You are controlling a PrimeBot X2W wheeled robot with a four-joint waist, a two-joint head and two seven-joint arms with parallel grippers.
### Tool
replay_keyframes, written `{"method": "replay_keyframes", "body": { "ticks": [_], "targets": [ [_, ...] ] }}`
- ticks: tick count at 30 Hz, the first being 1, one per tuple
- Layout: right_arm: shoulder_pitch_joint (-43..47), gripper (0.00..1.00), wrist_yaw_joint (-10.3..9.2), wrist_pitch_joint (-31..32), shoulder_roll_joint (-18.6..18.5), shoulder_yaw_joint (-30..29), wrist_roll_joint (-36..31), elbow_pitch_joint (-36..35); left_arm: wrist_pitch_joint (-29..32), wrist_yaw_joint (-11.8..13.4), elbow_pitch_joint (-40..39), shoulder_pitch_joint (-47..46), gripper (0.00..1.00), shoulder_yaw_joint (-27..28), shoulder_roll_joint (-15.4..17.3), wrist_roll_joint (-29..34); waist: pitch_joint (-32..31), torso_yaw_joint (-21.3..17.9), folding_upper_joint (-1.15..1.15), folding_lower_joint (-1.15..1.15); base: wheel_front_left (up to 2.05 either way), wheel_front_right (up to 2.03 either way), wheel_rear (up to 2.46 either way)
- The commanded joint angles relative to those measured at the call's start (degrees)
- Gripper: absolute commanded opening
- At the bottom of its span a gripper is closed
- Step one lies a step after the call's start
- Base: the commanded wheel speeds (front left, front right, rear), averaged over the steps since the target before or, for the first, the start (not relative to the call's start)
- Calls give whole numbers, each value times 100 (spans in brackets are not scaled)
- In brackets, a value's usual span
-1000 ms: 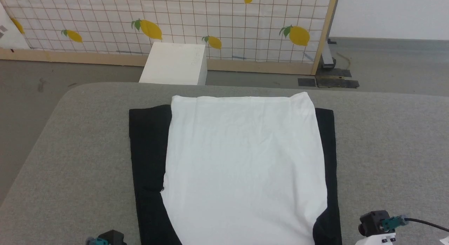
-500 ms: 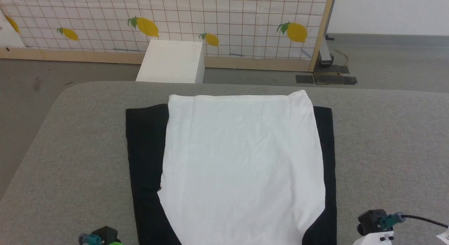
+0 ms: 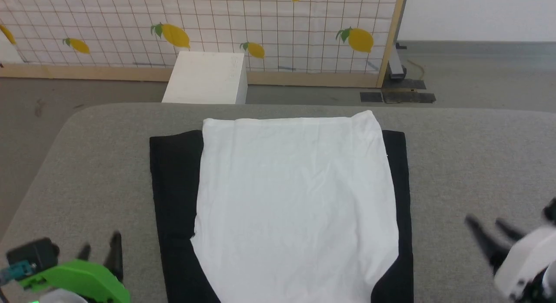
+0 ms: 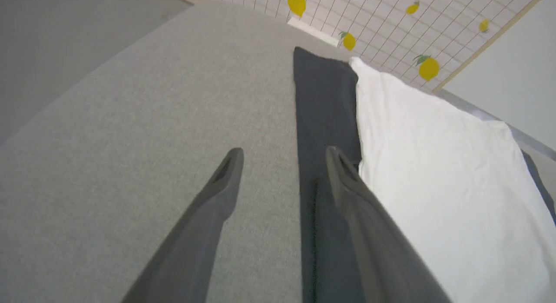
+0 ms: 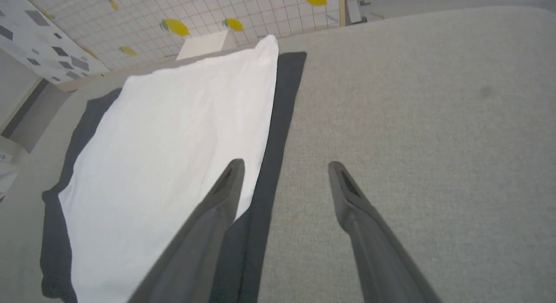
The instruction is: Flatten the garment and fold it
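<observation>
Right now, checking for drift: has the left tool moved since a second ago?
Yes. The left tool swung left, away from the white-and-black cloth shirt's edge.

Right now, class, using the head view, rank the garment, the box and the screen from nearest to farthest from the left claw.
1. Garment, just right of the left claw.
2. Box, beyond the table's far edge.
3. Screen, behind the box.

The shirt [image 3: 295, 199] lies flat on the grey counter [image 3: 473, 155]; left hand [image 3: 100, 253] at eight o'clock, right hand [image 3: 490, 228] at four o'clock, both spread-fingered, clear of it.
</observation>
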Motion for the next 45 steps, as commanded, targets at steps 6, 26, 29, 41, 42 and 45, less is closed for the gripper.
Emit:
{"method": "replay_keyframes", "body": {
  "ticks": [6,26,29,41,42,45],
  "targets": [
    [-1592,100,-8,-893,55,-254,-430,631,-1736,-685,175,-757,100,113,-72,631,580,-33,0,0,0,0,0],
    [-5454,100,-8,189,-111,-122,-2582,3595,-2765,-2108,254,-1835,100,980,-992,2096,2758,457,0,0,0,0,0],
    [-5661,100,-8,442,-157,-20,-2793,3830,-2765,-2284,292,-1894,100,1130,-1148,2217,2928,513,0,0,0,0,0],
    [-5792,100,-8,1035,-169,279,-3077,4306,-2766,-2662,317,-2079,100,1563,-1643,2613,3258,593,0,0,0,0,0],
    [-5767,100,-8,1071,-144,271,-3051,4316,-2766,-2676,324,-2086,100,1591,-1671,2630,3261,591,0,0,0,0,0],
    [-5696,30,-8,1233,-111,243,-3043,4309,-2766,-2705,347,-2086,100,1644,-1724,2676,3258,578,0,0,0,0,0]
  ]
}}
